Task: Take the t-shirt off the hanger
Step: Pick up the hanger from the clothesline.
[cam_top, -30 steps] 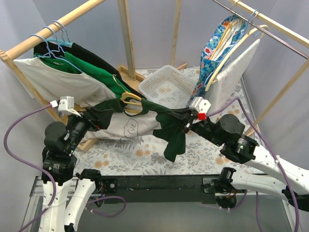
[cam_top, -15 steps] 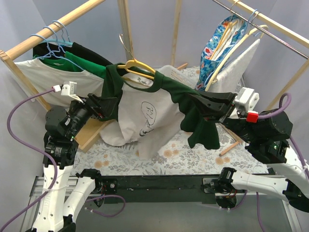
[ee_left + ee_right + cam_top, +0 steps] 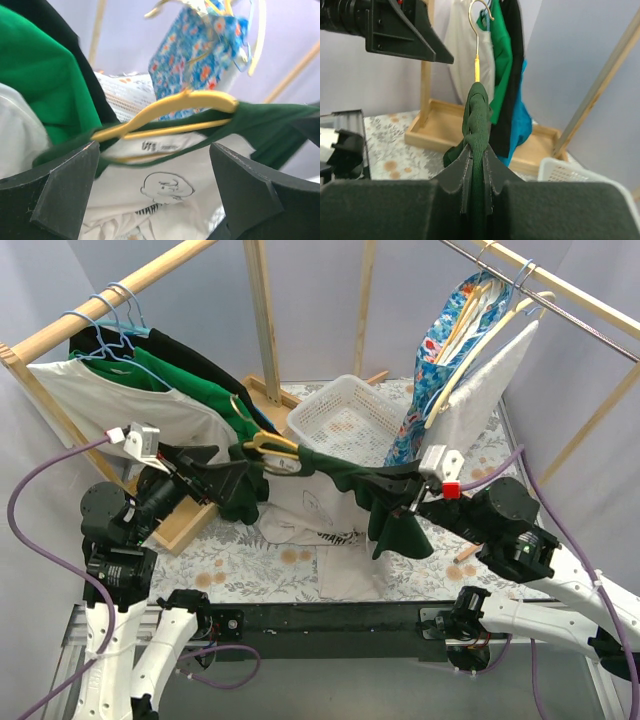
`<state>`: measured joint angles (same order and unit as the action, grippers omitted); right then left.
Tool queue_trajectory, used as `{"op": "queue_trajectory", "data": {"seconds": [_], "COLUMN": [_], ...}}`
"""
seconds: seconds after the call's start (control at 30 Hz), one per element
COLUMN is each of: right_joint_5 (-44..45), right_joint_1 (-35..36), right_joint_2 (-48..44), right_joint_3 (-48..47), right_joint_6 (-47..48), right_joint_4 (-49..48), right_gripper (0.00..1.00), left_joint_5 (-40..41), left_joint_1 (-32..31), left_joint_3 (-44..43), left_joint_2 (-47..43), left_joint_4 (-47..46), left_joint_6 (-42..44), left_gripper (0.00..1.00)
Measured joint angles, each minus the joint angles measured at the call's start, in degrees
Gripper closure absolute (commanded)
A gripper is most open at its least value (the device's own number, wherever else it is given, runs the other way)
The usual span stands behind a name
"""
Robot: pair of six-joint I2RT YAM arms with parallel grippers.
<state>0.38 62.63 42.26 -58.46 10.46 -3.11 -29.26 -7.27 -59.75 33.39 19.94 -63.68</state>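
The t-shirt [image 3: 305, 515], white-bodied with a dark green collar and sleeves, is carried on a yellow hanger [image 3: 268, 445]. It is located just in front of the white basket [image 3: 345, 405], toward its near-left corner, above the floral surface [image 3: 250, 560]. The white body hangs down from the hanger. Its lower part rests on the surface.

One green sleeve is drawn out sideways across the front of the basket to the right gripper [image 3: 402, 485]. In the right wrist view, a fold of this green fabric is pinched between the gripper's closed fingers. The hanger's metal hook is seen standing upright beyond the fold.

The left gripper [image 3: 230, 475] is positioned left of the basket and nearer than it, at the hanger's other shoulder. Its jaws are spread wide. In the left wrist view, the hanger and the labelled collar are framed between the two fingers [image 3: 65, 192], and nothing is clamped.

Hung garments [image 3: 150, 375] in white, green and black are located left of the basket. A floral garment [image 3: 440, 340] is hung to its right.
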Motion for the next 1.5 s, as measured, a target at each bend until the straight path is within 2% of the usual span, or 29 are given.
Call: {"op": "queue_trajectory", "data": {"seconds": [0.23,0.4,0.67,0.8,1.03,1.23,1.37,1.43,1.47,1.5], "right_joint_5": [-4.52,-6.78,-9.79,-9.79,-9.6,-11.87,-14.58,-15.23,-15.3,-15.21], "right_joint_1": [0.0,0.0,-0.15,-0.33,-0.31,-0.31,-0.31,-0.31,-0.31,-0.31], "right_joint_2": [0.02,-0.46,-0.52,-0.57,-2.23,-3.28,-3.15,-2.93,-2.82,-2.73], "right_joint_3": [4.57,5.09,5.09,5.09,5.11,5.11,5.11,5.11,5.11,5.11], "right_joint_6": [-5.01,-6.93,-8.17,-8.37,-8.44,-8.87,-9.07,-9.11,-9.16,-9.16], "right_joint_4": [-0.04,-0.85,-1.6,-1.4,0.2,0.87,2.1,2.62,2.8,3.04], "right_gripper": [0.99,0.99,0.99,0.99,0.99,0.99,0.99,0.99,0.99,0.99], "left_joint_5": [-12.5,-17.68,-19.26,-18.97,-17.88,-18.16,-18.88,-19.61,-20.26,-20.81], "left_joint_1": [0.0,-0.02,-0.04,-0.04,-0.04,-0.04,-0.04,-0.02,-0.04,-0.04], "left_joint_3": [7.26,10.62,12.5,12.48,10.45,9.53,9.62,10.03,10.43,10.71], "left_joint_2": [-4.31,-5.97,-5.29,-4.57,-6.62,-7.17,-5.92,-5.25,-4.98,-4.81], "left_joint_4": [-0.72,-1.22,-5.31,-6.25,-3.52,-3.23,-3.72,-4.42,-4.85,-5.09], "left_joint_6": [2.95,3.74,3.21,3.28,6.14,8.37,8.55,8.28,8.11,7.85], "left_gripper": [0.08,0.15,0.27,0.26,0.18,0.18,0.32,0.54,0.62,0.75]}}
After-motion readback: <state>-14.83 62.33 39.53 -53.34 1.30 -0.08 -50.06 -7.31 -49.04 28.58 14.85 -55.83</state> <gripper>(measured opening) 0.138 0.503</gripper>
